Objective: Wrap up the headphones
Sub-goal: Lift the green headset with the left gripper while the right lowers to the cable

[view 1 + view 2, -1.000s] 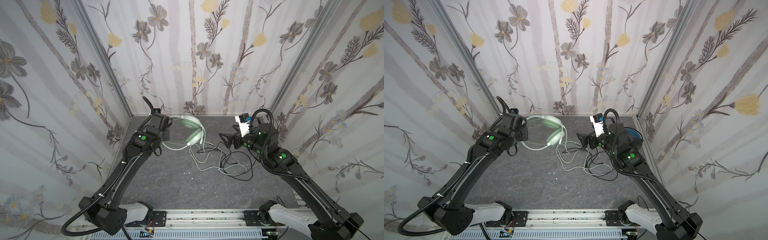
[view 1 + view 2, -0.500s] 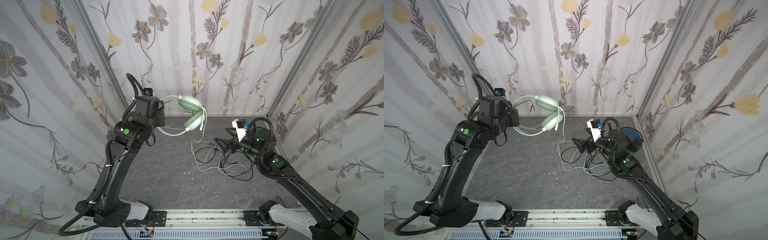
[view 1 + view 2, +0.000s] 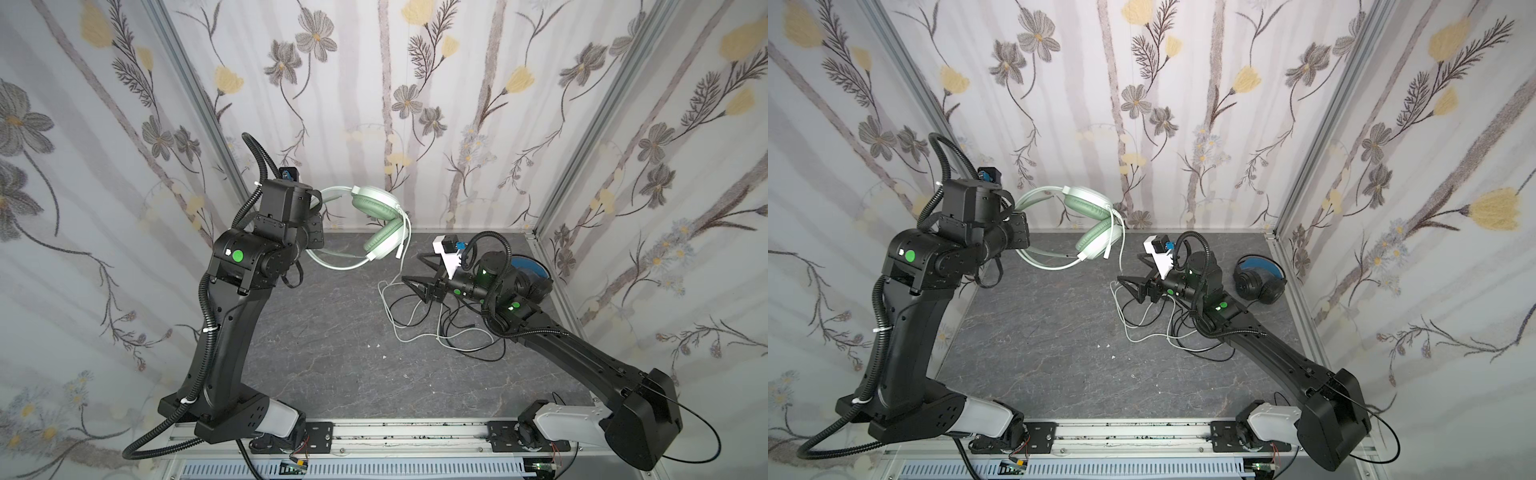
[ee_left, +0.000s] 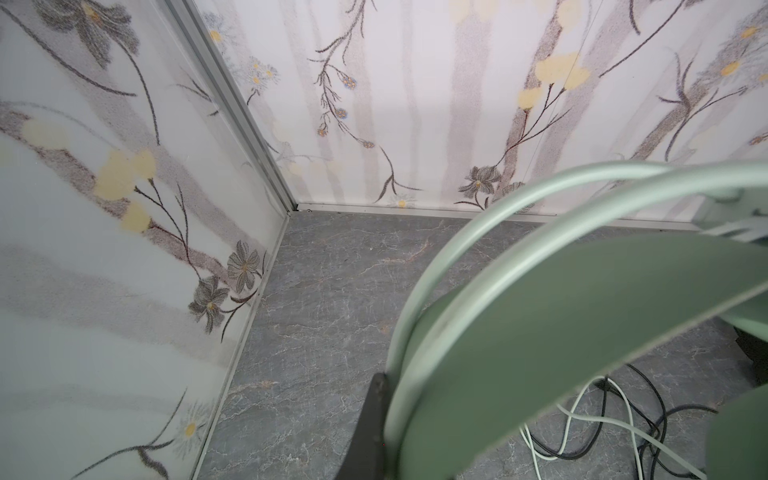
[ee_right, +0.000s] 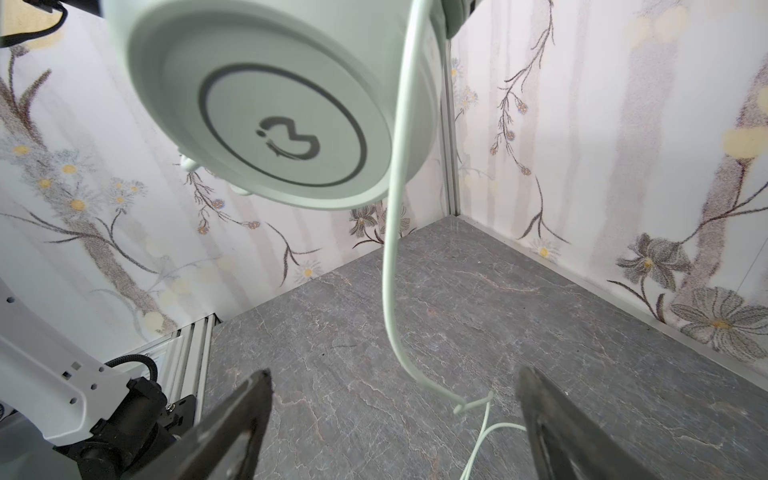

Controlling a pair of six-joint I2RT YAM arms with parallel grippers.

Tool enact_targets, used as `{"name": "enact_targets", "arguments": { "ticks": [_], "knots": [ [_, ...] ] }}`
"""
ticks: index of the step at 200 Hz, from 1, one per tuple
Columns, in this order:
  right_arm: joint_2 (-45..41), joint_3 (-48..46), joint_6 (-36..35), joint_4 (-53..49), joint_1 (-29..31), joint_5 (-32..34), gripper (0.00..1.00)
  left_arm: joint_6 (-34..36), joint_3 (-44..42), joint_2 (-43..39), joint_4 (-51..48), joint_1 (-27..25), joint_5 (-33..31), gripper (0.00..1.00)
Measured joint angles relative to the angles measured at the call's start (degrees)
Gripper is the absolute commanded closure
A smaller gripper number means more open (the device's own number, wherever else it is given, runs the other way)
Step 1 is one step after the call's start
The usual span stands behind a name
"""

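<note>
- Top views: left gripper [image 3: 316,227] is clenched on the headband of the mint headphones [image 3: 376,226]. The set hangs in the air near the back wall.
- The whitish cable [image 3: 405,257] drops from the lower cup to the tabletop [image 3: 332,365].
- Right gripper [image 3: 1133,270] is high over the table, jaws spread and empty, just beside the hanging cable.
- In the way: the white slack lies heaped with the black cable [image 3: 484,360] under the right arm. The black headphones [image 3: 1260,282] sit by the right wall, behind that wrist.
- Risk: pulling the white slack could drag the black loops or tug the black set. The cables cross, but I can't tell if they're knotted.
- Left wrist: the headband fills the frame, with one finger [image 4: 370,424] against it. The grip is on the band only, so cable tension could swing or twist the set.
- Right wrist: the earcup [image 5: 270,104] is overhead. The cable hangs between the open fingers [image 5: 232,428], touching neither.
- Risk: the cable is thin and free-hanging, so an off-centre close misses it or lets it slide out. A small kink near the table may snag while winding.
</note>
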Motion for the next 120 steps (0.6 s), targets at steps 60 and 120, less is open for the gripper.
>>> {"name": "enact_targets", "arguments": {
  "ticks": [60,120],
  "knots": [
    [6.73,-1.38,3.02,8.90,1.22,-1.03,0.22,-0.55,-1.09,-0.48,-2.03,0.02,2.19,1.00],
    [14.03,-3.41,7.28,16.76,1.42,-1.25,0.30,-2.36,-2.03,-1.22,-2.01,0.68,4.48,1.00]
  ]
}}
